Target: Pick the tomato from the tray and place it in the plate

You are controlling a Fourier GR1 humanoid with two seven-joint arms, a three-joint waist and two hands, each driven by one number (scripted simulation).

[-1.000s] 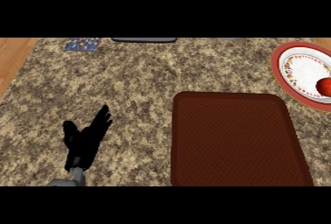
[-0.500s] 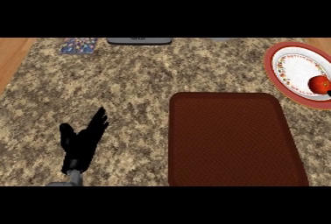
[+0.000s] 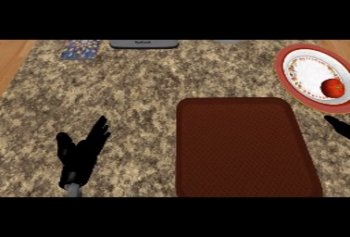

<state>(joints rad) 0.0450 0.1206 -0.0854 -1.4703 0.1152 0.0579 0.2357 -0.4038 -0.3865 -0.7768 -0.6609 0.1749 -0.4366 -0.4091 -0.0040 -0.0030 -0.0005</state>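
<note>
1. Two hands show for us, and we start with our left hand (image 3: 80,155) at the lower left of the head view: it rests open over the speckled counter (image 3: 137,92), fingers straight and spread, thumb out to the side, holding nothing.
2. Only a dark tip of our right hand (image 3: 338,127) comes in at the right edge, just below the plate's rim; we cannot tell whether its fingers are spread or curled.
3. Between our hands lies the brown tray (image 3: 242,148), a rounded rectangle flat on the counter, its bottom end reaching the lower edge of the view.
4. Up and to the right of the tray sits the plate (image 3: 301,69), white with a red rim and a dotted ring, partly cut off by the right edge.
5. We see the tomato (image 3: 332,88) lying on the plate's right part, apart from the tray.
6. At the far edge lie a grey object (image 3: 143,44) and, left of it, a small patterned blue item (image 3: 79,49).
</note>
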